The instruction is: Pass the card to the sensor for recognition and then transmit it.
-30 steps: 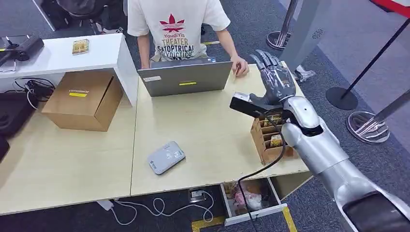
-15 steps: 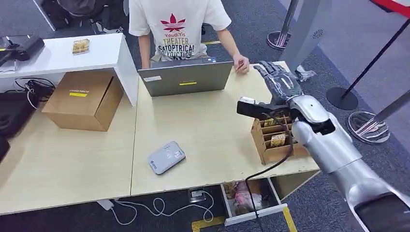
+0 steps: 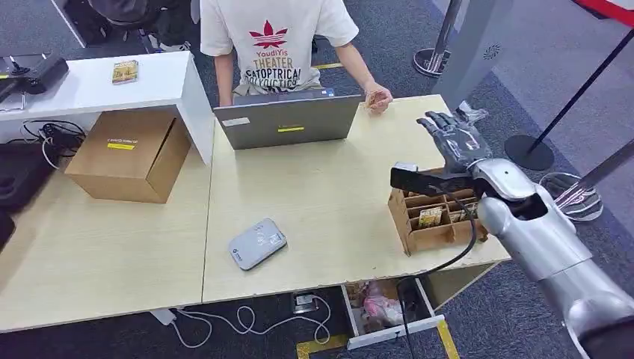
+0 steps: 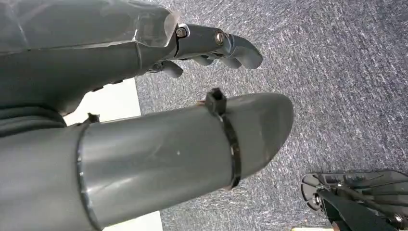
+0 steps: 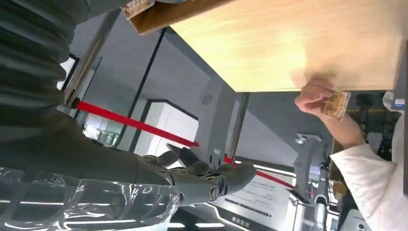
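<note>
Right hand (image 3: 454, 138) hung over the wooden organizer (image 3: 434, 217), fingers spread, holding nothing; the person's hand (image 3: 378, 97) beyond it pinched the card (image 5: 336, 104). Left hand (image 4: 144, 48) looked empty, fingers loosely curled.

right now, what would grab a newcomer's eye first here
Most striking is the robot's right hand, raised with fingers spread above the cardboard card organizer at the table's right edge. Across the table, a person's hand holds a small card beside the laptop; a grey sensor lies mid-table.
</note>
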